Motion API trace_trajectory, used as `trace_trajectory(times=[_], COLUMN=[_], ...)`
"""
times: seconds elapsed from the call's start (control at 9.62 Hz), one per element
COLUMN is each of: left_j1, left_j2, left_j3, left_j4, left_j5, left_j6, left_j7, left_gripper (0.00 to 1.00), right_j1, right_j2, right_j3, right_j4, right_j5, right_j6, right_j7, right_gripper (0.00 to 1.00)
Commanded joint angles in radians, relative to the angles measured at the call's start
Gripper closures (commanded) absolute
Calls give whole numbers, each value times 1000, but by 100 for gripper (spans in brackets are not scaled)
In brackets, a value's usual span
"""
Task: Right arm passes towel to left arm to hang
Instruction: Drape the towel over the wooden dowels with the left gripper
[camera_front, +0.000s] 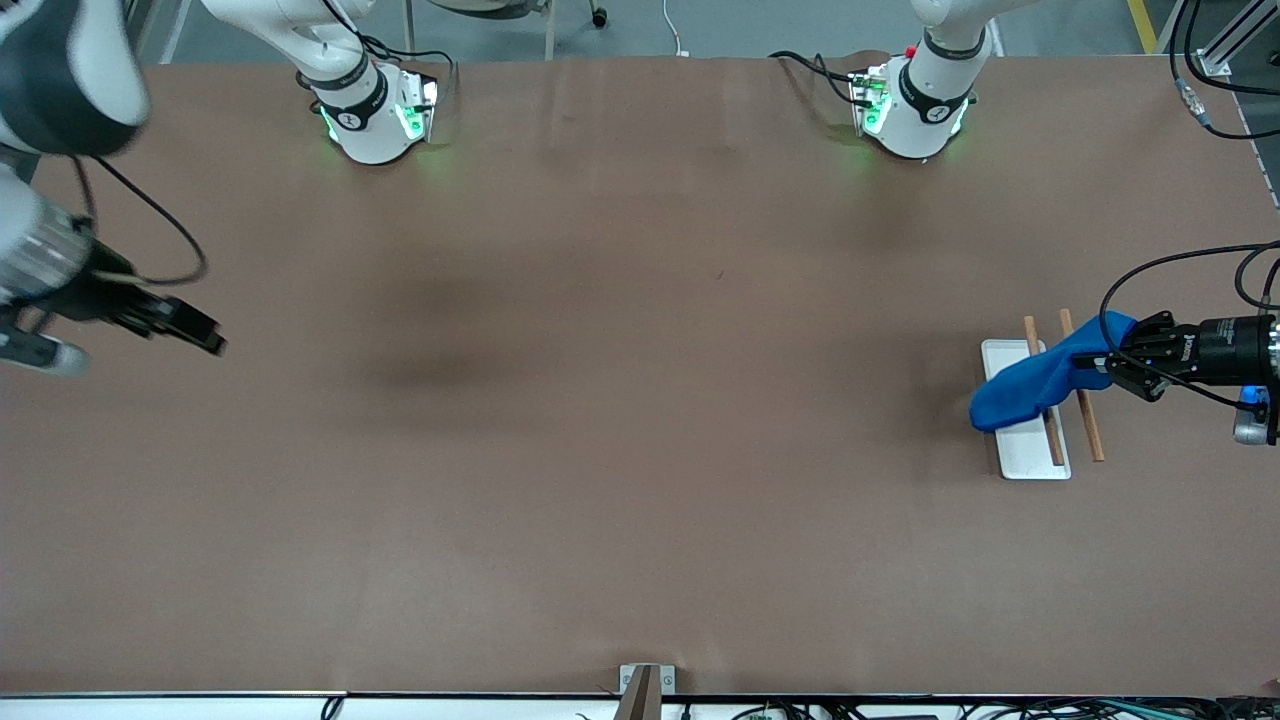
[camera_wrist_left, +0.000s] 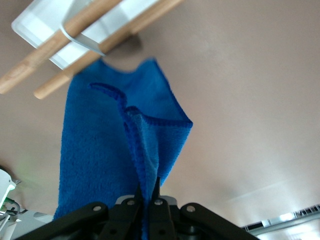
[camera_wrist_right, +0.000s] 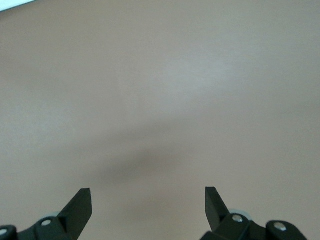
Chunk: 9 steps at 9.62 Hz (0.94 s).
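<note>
Blue towel (camera_front: 1040, 385) clamped in left gripper (camera_front: 1108, 362) jaws over rack (camera_front: 1085, 410) | right gripper (camera_front: 205, 335) jaws wide, moving | no readable writing

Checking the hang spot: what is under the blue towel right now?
The towel, pinched by the left end effector, drapes over two wooden rods and a white tray. The covered tray part is hidden.

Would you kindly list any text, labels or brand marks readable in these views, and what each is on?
None can be read.
Round marks on the black bands of the right arm's base and the left arm's base: too small.
Towel, tray: no text.
</note>
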Motion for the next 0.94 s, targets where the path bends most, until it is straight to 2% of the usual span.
trace_trajectory(times=[0.0, 0.21, 0.42, 0.52, 0.83], left_j1=[-2, -2, 4, 5, 19], left_j2=[9, 6, 6, 9, 18], left_j3=[0, 0, 0, 0, 0], left_j4=[-47, -98, -80, -43, -34], left_j5=[65, 122, 238, 275, 361], left_j6=[67, 152, 169, 170, 180], left_j7=[-13, -9, 36, 68, 224], left_gripper=[100, 100, 100, 100, 100], right_j1=[-8, -40, -66, -62, -60], right_j2=[-2, 6, 7, 7, 6], right_j3=[-37, -51, -43, -43, -43], right_j4=[138, 256, 263, 262, 257], right_j5=[-24, -22, -24, -27, -53], right_j6=[-100, -184, -215, -215, -236], right_j7=[-75, -146, -170, -187, -218], right_gripper=[0, 0, 0, 0, 0])
